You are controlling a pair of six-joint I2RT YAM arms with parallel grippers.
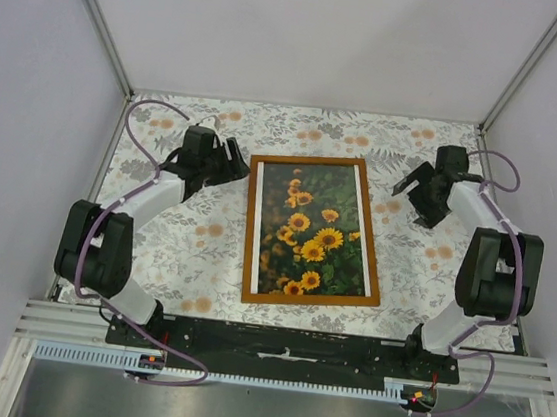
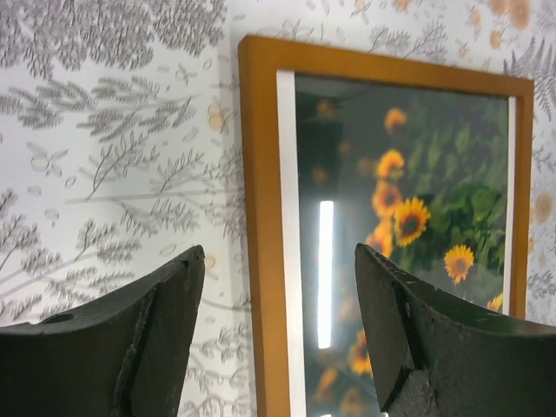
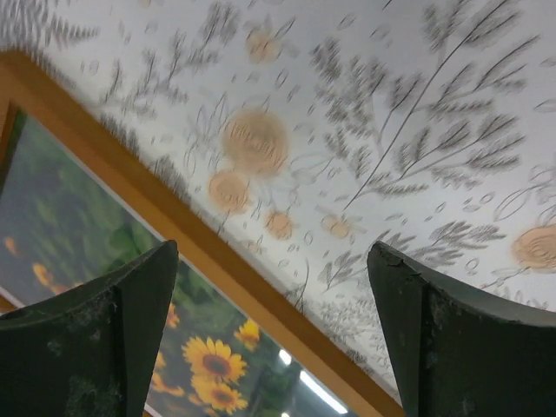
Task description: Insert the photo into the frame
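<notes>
The frame [image 1: 249, 235] lies flat in the middle of the table, a thin light-brown wooden rectangle. Inside it sits the photo [image 1: 312, 227], sunflower side up, with white strips along its long sides. My left gripper [image 1: 238, 169] hovers at the frame's far left corner, open and holding nothing. In the left wrist view the left gripper [image 2: 280, 261] straddles the frame [image 2: 261, 217] edge, with the photo [image 2: 408, 217] under glare. My right gripper [image 1: 409, 188] stands open to the right of the far right corner. The right wrist view shows the right gripper [image 3: 274, 256] beside the frame [image 3: 174, 226] and photo [image 3: 213, 360].
A floral tablecloth [image 1: 183, 248] covers the table. White enclosure walls [image 1: 30, 90] stand on the left, right and back. A metal rail [image 1: 283, 345] with the arm bases runs along the near edge.
</notes>
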